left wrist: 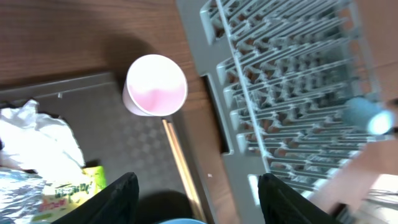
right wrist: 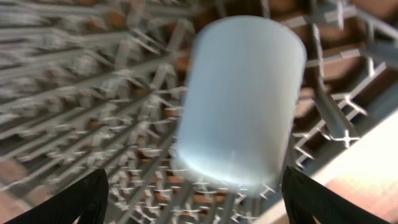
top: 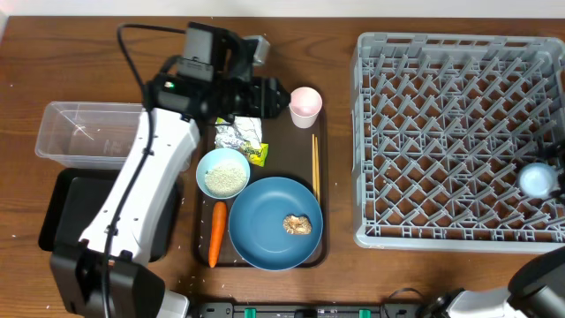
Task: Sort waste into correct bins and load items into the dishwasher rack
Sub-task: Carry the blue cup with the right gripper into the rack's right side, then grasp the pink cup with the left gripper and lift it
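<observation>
One cup looks racked - light blue cup (right wrist: 239, 99) sits in the grey dishwasher rack (top: 459, 237), far right of the overhead frame; right gripper (right wrist: 194, 179) is spread wide, not pinching it. Left gripper (left wrist: 198, 186) is open and empty, near the pink cup (left wrist: 155, 85) at the brown tray's (top: 300, 155) top edge - next, I'd say: descend and close on the rim.

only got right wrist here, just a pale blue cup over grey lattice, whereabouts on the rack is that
observer: The light blue cup is at the far right edge of the dishwasher rack, in the half nearer the robot.
operator: ok and where's the pink one
observer: The pink cup stands upright, outside the rack, at the far right corner of the brown serving tray.
operator: what's the left end effector doing
observer: The left end effector is open and empty above that tray, with the chopsticks below it.
</observation>
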